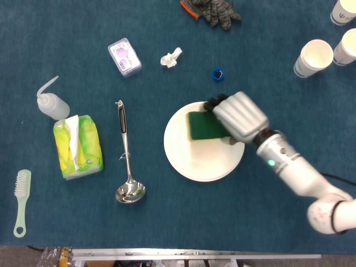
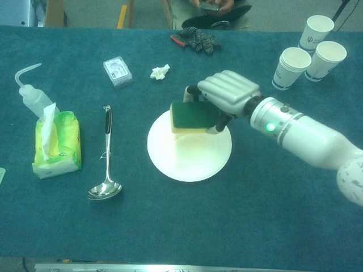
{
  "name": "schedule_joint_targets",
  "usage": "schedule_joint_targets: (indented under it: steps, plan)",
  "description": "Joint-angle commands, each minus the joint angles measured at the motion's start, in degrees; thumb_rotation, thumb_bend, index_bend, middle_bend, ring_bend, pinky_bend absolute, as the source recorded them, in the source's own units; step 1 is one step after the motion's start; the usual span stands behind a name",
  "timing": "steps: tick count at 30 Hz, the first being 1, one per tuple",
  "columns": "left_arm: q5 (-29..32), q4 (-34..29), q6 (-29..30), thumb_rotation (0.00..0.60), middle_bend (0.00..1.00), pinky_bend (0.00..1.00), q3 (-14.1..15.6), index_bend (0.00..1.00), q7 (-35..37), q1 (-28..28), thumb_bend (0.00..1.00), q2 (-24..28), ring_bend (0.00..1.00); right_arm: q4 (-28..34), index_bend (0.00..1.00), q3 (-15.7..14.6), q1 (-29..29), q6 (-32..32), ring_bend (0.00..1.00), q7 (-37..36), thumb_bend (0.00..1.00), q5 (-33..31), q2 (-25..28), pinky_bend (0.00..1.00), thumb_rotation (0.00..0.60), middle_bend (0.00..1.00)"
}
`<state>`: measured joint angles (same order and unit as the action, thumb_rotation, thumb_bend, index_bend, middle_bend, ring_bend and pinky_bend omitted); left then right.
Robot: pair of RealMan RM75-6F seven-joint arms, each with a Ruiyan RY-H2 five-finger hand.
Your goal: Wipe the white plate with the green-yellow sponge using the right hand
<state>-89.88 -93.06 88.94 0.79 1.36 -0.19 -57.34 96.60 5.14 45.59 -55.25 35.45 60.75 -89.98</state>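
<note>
The white plate (image 1: 194, 158) (image 2: 187, 158) sits at the table's middle. My right hand (image 1: 238, 115) (image 2: 228, 93) grips the green-yellow sponge (image 1: 204, 126) (image 2: 191, 116) by its right end. In the chest view the sponge looks lifted off the plate, over its far right part, green face up with the yellow layer showing at the near edge. The silver forearm (image 1: 289, 167) runs off to the lower right. My left hand is in neither view.
A steel ladle (image 1: 127, 161) lies left of the plate, a tissue pack (image 1: 78, 147) and squeeze bottle (image 1: 53, 103) further left. A blue cap (image 1: 218, 74) lies just behind the plate. Paper cups (image 1: 314, 57) stand at the far right.
</note>
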Motion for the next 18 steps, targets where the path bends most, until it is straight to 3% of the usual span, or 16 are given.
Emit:
schedule_joint_targets:
  steps: [1, 8, 18]
  plan:
    - [-0.08, -0.05, -0.20, 0.600, 0.27, 0.13, 0.01, 0.33, -0.07, -0.14, 0.49, -0.13, 0.20, 3.41, 0.41, -2.08, -1.09, 0.22, 0.36, 1.24, 0.18, -1.21, 4.98, 0.62, 0.600, 0.40]
    - [-0.22, 0.17, -1.28, 0.600, 0.27, 0.13, 0.15, 0.33, -0.38, -0.71, 0.49, -0.71, 0.20, 6.25, 0.41, -6.45, -3.99, -1.01, 0.33, 1.34, 0.18, -0.79, 11.47, 0.59, 0.600, 0.40]
    - [-0.07, 0.22, -2.27, 0.600, 0.27, 0.13, 0.19, 0.33, -0.63, -1.28, 0.49, -1.38, 0.20, 6.14, 0.41, -9.61, -6.75, -1.52, 0.28, -0.11, 0.18, 1.69, 14.79, 0.53, 0.600, 0.36]
